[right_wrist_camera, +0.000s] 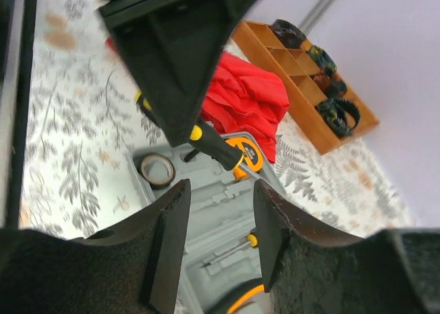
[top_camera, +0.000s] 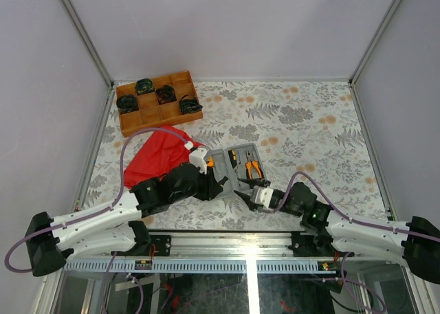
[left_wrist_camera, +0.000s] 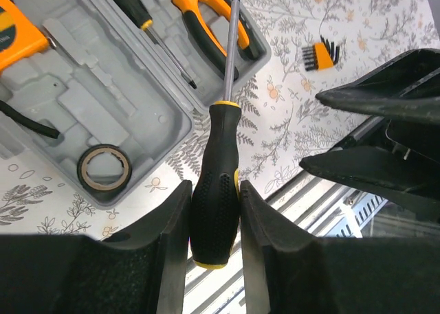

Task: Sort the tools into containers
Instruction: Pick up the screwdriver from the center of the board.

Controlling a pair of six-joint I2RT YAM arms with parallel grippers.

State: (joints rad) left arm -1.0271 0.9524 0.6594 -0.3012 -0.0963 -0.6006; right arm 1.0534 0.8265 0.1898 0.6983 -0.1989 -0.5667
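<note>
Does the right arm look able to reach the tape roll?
Probably yes: the right gripper is open, empty, over the case, tape roll just ahead; the left gripper and screwdriver hang close.

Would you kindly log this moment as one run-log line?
left gripper: shut on screwdriver, by grey case | right gripper: open, empty | pliers: in case

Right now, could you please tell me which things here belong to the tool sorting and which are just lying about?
Job: grey tool case, screwdriver in the left end effector, pliers, tape measure, loose hex keys.
Lying about: red cloth, wooden tray, black coiled bundles in it.
</note>
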